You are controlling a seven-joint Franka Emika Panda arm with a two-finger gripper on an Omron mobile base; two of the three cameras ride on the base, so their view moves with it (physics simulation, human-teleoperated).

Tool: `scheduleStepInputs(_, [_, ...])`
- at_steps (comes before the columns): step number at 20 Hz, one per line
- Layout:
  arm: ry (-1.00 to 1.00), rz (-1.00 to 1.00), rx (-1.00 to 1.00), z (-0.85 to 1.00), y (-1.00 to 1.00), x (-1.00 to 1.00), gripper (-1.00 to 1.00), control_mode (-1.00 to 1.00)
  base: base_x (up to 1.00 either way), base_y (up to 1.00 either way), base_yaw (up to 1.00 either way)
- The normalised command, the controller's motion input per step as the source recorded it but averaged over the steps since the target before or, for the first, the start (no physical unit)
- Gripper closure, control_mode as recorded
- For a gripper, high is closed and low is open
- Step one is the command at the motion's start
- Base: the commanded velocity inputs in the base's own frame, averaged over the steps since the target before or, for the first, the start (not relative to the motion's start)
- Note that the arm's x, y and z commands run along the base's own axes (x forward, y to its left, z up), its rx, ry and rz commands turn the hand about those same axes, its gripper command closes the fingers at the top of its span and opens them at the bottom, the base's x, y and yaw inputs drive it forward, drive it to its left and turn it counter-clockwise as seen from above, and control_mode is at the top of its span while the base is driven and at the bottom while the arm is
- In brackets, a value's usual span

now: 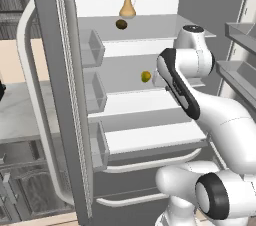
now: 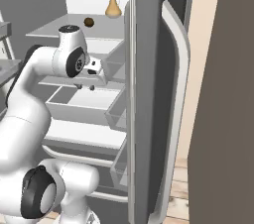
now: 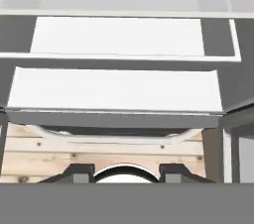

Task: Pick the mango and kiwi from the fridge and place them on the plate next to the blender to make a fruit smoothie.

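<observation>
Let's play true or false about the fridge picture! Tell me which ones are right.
1. The kiwi sits on the same shelf as the tan bottle. True.
2. The mango is on a lower shelf than the kiwi. True.
3. The gripper is holding the mango. False: it holds nothing, and the mango lies on its shelf.
4. The fridge doors are closed. False: they stand open.

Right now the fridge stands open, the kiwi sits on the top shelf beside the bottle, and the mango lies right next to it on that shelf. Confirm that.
Not quite. The mango lies one shelf lower than the kiwi; the left base view shows it. The fridge is open, and the kiwi sits beside the bottle.
</observation>
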Motion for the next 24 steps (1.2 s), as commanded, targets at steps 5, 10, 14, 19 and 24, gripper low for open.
scheduleStepInputs(5, [-0.16,-0.01,-0.01,0.11,0.15,-0.07,-1.0,-1.0,0.0,0.0,0.0])
scheduleStepInputs(10, [-0.27,0.0,0.0,0.51,0.12,0.14,-1.0,-1.0,0.0,0.0,0.0])
scheduleStepInputs(14, [-0.01,0.0,0.0,-0.19,0.0,0.37,-1.0,-1.0,0.0,0.0,0.0])
scheduleStepInputs(19, [0.0,0.0,0.0,-0.5,0.01,0.66,-1.0,-1.0,0.0,0.0,0.0])
scheduleStepInputs(24, [-0.04,-0.06,0.03,-0.46,0.0,0.66,-1.0,-1.0,0.0,0.0,0.0])
